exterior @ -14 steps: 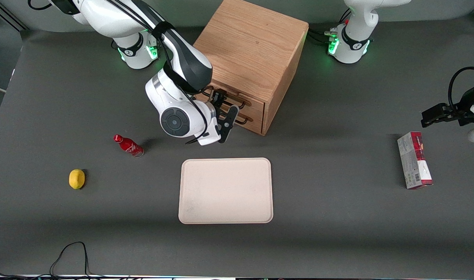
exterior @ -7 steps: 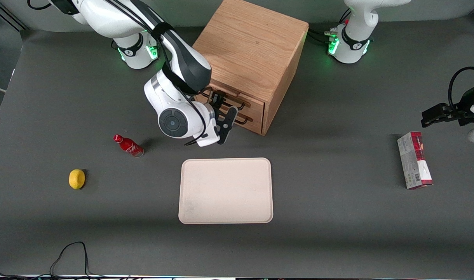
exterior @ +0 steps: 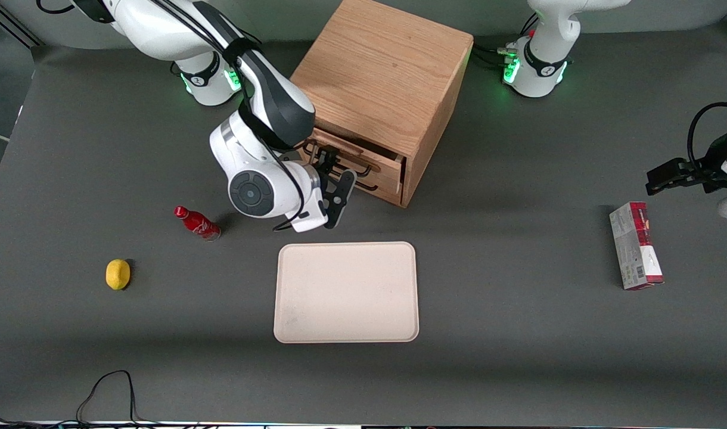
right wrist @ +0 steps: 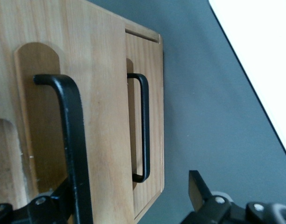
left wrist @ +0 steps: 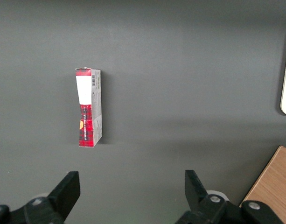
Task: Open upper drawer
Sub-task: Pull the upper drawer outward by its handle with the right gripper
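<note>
— Oak upper drawer [exterior: 363, 159] now juts slightly from the cabinet [exterior: 387, 77], unlike before.
— Gripper [exterior: 334, 187], at its 7 o'clock, jaws spread around its handle [right wrist: 70, 135], seemingly hooking it.

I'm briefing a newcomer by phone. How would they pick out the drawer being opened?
Find the wooden cabinet between the two arm bases. Its front holds two drawers; the upper drawer has the gripper at its black handle. Unlike the flush lower drawer, it sticks out slightly.

Oak upper drawer [exterior: 363, 159] w/ black handle [right wrist: 70, 130], red bottle [exterior: 196, 223], yellow lemon [exterior: 117, 274], beige tray [exterior: 345, 292], red-grey box [exterior: 635, 245].
</note>
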{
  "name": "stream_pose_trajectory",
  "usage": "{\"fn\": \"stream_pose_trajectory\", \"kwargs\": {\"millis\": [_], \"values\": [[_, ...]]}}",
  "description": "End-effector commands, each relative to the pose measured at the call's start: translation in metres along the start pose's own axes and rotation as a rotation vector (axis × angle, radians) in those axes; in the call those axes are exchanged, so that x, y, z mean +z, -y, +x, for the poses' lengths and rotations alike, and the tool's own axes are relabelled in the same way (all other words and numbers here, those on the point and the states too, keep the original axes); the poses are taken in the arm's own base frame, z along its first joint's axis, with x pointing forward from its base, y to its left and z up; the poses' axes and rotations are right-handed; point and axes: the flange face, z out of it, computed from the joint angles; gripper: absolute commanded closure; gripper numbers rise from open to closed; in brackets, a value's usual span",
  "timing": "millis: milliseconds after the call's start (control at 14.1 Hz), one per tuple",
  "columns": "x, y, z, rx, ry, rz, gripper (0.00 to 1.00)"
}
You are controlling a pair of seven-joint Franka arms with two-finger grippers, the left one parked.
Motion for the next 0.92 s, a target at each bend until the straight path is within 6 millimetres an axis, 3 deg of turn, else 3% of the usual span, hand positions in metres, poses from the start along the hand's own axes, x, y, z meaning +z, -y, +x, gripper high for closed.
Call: {"fn": "stream_pose_trajectory", "kwargs": {"millis": [0, 850], "values": [[-0.019, -0.013, 0.001, -0.017, -0.030, -0.027, 0.00], [-0.018, -0.036, 0.004, -0.019, -0.043, -0.036, 0.00]]}}
